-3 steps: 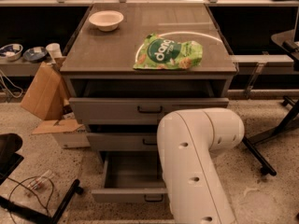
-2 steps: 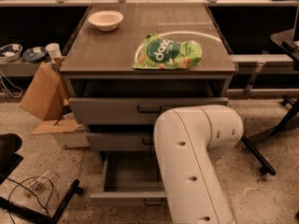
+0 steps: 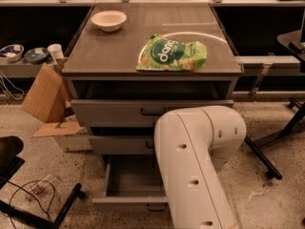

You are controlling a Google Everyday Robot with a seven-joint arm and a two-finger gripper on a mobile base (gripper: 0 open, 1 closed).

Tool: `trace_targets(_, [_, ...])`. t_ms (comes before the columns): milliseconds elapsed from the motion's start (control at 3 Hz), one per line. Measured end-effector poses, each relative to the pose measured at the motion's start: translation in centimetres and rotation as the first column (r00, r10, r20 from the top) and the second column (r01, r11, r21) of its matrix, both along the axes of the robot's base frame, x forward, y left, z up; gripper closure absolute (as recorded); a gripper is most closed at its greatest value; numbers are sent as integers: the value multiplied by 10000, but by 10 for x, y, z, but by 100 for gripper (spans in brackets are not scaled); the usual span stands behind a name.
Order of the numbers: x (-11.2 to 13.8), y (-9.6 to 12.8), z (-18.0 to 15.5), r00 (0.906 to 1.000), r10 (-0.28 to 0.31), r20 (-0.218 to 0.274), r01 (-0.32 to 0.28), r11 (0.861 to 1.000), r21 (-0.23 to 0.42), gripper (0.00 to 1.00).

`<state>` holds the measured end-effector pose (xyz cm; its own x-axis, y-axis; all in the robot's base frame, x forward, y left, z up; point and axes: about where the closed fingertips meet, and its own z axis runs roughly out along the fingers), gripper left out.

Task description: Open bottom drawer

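While the robot's thick white arm (image 3: 195, 166) fills the lower right of the camera view, the bottom drawer (image 3: 126, 203) of a grey desk (image 3: 109, 56) sits pulled well out toward the floor, its plain grey inside bare to view and its front edge lowest of three. Above it the middle drawer (image 3: 119, 144) and the top drawer (image 3: 114, 112) stand only slightly ajar. On the desk lie a green snack bag (image 3: 172, 55) and, well apart at the back left, a white bowl (image 3: 108, 20). The gripper is outside the camera view, so I cannot tell whether it is open or closed, but it is not holding the handle. Judging by how far the drawer is out, the pull looks nearly or fully done; the next move likely calls for backing straight away. Compared with a second ago, the arm has edged slightly left and the drawer front sits a touch further out.
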<state>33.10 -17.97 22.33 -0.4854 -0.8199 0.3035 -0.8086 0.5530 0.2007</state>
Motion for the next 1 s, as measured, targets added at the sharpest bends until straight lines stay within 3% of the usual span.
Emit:
trace_targets(333, [29, 9, 21, 9938, 626, 922, -642, 9978, 144, 26])
trace_targets(667, [91, 23, 48, 9623, 828, 2590, -987, 9939, 492, 0])
trace_targets(1000, [118, 31, 41, 9310, 1475, 3338, -1875, 9781, 908, 0])
